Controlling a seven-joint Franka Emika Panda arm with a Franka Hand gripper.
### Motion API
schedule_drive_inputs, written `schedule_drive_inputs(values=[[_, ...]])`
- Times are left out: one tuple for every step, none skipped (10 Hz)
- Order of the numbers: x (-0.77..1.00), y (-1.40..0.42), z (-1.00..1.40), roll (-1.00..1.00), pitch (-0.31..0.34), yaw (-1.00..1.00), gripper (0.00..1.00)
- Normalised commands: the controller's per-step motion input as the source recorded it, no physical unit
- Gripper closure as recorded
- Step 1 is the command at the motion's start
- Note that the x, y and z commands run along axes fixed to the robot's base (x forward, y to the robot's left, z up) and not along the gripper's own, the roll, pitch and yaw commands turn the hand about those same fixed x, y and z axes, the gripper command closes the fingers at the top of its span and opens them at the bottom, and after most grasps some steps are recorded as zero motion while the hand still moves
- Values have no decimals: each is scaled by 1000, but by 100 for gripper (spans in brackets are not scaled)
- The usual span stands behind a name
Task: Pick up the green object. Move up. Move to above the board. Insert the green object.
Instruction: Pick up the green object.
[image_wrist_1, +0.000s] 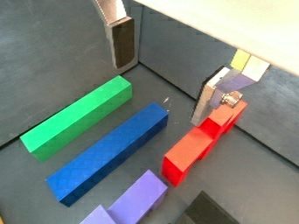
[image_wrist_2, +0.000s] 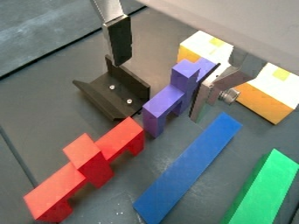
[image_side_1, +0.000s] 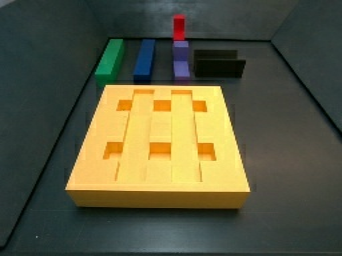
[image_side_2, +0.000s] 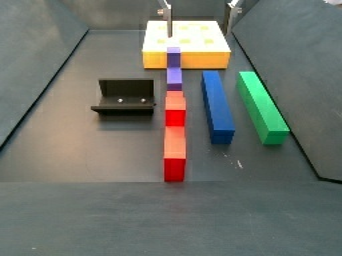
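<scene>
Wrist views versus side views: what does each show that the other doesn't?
Only the wrist views show the gripper close up, open and empty, above the row of bars. Only the side views show the board whole, with all six holes empty. Both show the green object lying flat beside the blue bar, untouched.

Gripper (image_wrist_1: 170, 72) w/ two flat silver plate fingers (image_wrist_1: 121, 39), dark pads on inner faces, bare metal edges, small round fastener, poss. a screw, on finger nearest the purple bar (image_wrist_2: 173, 94), no cables visible
</scene>
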Motion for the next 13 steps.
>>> schedule_drive_inputs(values=[[-629,0,-266,-74,-113,-206,0],[-606,-40,-186,-87,-139,-129,0],[-634,-134,-186,-17,-156,-57,0],[-683,-171,-163,0,-194,-6,0],[-640,-177,-243,0,-216,0,0],[-549,-200,-363,40,-204,0,0],[-614,-214,-443,79,-220,0,0],[-560,-160,-457,61,-161,0,0],[-506,-177,-440,154,-99,0,0],[-523,-154,-480,157,-106,0,0],[-346,-54,-511,193,-7,0,0],[-311,0,-600,216,0,0,0],[-334,0,-626,309,0,31,0]])
